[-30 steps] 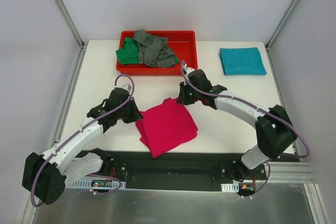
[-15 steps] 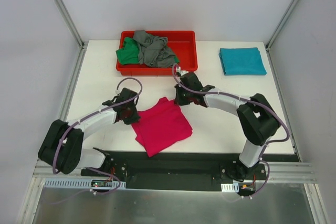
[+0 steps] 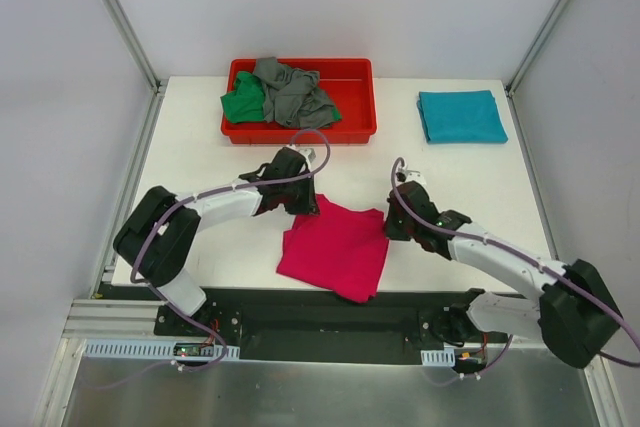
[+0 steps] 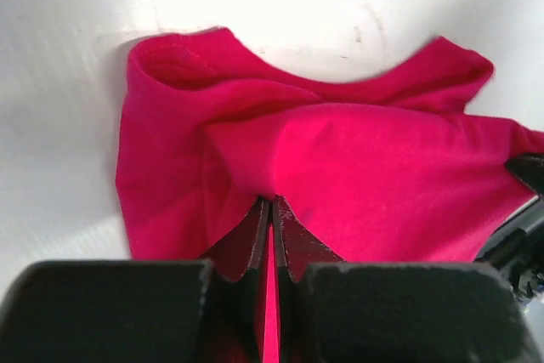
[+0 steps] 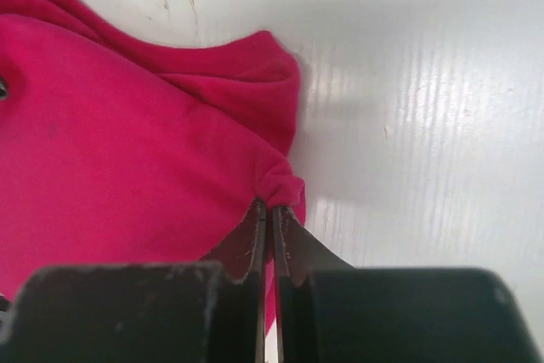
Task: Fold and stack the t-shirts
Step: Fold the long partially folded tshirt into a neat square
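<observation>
A magenta-pink t-shirt (image 3: 335, 247), folded into a rough square, lies on the white table near the front middle. My left gripper (image 3: 305, 203) is shut on its far left corner; the left wrist view shows the fabric (image 4: 365, 167) pinched at the fingertips (image 4: 270, 202). My right gripper (image 3: 391, 228) is shut on the shirt's right corner, where a bunched bit of cloth (image 5: 127, 142) sits at the tips (image 5: 272, 207). A teal t-shirt (image 3: 461, 115) lies folded at the far right. Green (image 3: 242, 105) and grey (image 3: 294, 93) t-shirts lie crumpled in the tray.
The red plastic tray (image 3: 355, 97) stands at the far middle of the table, just beyond the left gripper. Metal frame posts rise at the table's far corners. A black base strip runs along the near edge.
Both grippers have carried the pink shirt to the right and turned it. The left gripper swung right along the far side; the right gripper came toward the near right.
</observation>
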